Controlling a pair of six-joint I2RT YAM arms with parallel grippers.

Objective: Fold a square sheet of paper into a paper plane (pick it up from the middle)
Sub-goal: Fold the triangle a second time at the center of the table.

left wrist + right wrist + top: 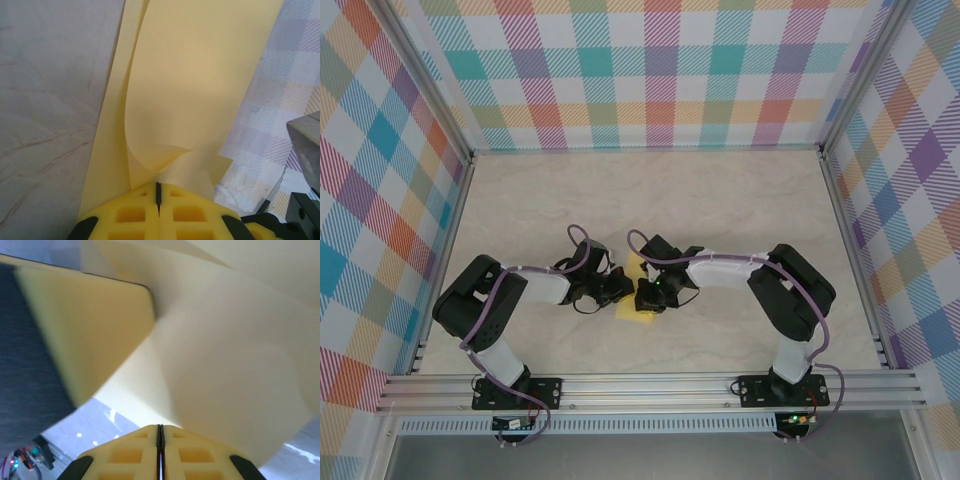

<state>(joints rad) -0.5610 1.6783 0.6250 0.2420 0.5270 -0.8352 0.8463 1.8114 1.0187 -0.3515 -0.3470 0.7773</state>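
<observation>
1. Between the two arms, near the front middle of the worktop [740,200], the square sheet of paper [640,316] is held up off the surface, pale yellow, with both claws meeting at it.
2. Worktop: pale beige with faint marble-like veining, matte; the top view shows it stretching bare behind the arms to the back wall.
3. Walls [650,70]: three panels at back, left and right, printed in a pastel plaid of teal, orange, pink, yellow and purple.
4. Frame: aluminium rail [650,385] along the near edge carrying both arm bases; slim metal posts run up the back corners.
5. Left claw [618,288]: in the left wrist view its yellow fingers [135,212] are pressed together and clenched on the paper's lower edge. The paper [200,85] rises from them in two overlapping layers, the nearer one curling at its base.
6. Right claw [650,294]: in the right wrist view its yellow fingers [192,455] are nearly closed, grasping the paper [235,375], which spreads upward with a soft crease.
7. Cables: purple leads loop over both arms.
</observation>
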